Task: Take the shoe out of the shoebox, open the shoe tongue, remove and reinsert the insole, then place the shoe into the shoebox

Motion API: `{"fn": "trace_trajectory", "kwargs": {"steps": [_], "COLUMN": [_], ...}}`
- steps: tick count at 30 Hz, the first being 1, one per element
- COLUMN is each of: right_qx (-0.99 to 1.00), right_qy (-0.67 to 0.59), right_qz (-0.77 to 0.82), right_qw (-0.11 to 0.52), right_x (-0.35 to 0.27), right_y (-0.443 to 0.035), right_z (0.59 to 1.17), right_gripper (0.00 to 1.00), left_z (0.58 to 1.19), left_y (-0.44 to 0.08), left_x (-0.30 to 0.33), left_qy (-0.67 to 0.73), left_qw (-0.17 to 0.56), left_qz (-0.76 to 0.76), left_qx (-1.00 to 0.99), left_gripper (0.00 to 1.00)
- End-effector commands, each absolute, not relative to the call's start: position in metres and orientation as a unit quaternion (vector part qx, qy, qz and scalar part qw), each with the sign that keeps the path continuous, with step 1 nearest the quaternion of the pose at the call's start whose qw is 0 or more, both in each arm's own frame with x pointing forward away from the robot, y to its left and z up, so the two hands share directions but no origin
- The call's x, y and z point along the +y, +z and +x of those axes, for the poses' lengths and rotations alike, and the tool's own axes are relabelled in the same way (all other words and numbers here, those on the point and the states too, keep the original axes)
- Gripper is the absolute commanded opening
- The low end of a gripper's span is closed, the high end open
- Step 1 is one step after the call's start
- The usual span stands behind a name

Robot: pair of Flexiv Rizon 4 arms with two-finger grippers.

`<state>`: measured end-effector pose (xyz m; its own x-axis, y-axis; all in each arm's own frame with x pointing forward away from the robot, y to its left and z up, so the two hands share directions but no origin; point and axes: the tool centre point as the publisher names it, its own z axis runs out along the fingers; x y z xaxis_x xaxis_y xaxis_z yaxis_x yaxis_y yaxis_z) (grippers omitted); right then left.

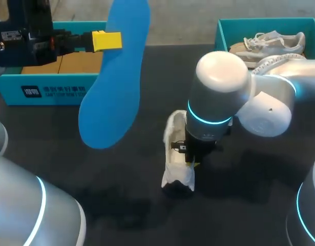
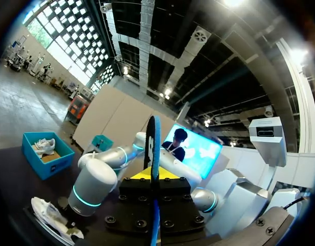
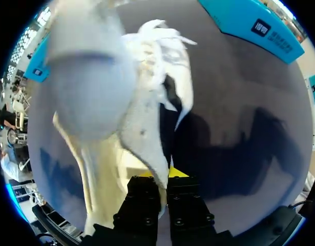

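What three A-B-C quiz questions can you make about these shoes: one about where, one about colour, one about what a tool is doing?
1. Where is the spare sneaker? A. on the table B. in the far right shoebox C. on the floor
2. What colour is the insole in the left tool? A. red B. green C. blue
3. What is the right tool doing? A. shut on the white shoe B. open and empty C. shut on a box

Answers: 1 B, it lies inside the teal box; 2 C, it is bright blue on one side; 3 A, shoe fabric is pinched between its fingers.
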<state>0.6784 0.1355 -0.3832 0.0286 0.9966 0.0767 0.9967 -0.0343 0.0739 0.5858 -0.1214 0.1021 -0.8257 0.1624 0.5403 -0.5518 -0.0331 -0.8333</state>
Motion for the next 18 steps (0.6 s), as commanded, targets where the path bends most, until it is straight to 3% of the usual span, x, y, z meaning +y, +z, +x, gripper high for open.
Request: {"fn": "trace_trajectory", "kwargs": {"steps": [1,18], "right_qx": [-0.698,-0.712], "right_qy": [-0.056,-0.051], "right_qz": [-0.713,-0.700], "right_qw": [-0.004,0.009], "right_x": [0.133,0.129], "right_y": [-0.375,-0.389], "right_z": [0.676,0.678], "right_gripper": [0.00,0.00], "left_z": [0.587,0.587], "left_y": [0.103,0.103], "left_x": [-0.122,-0.122], "left_qy": [0.701,0.701], "left_qw": [0.255,0.255], "left_qz": [0.150,0.150], "left_qx": [-0.649,-0.649], "left_gripper": [0.00,0.00]}}
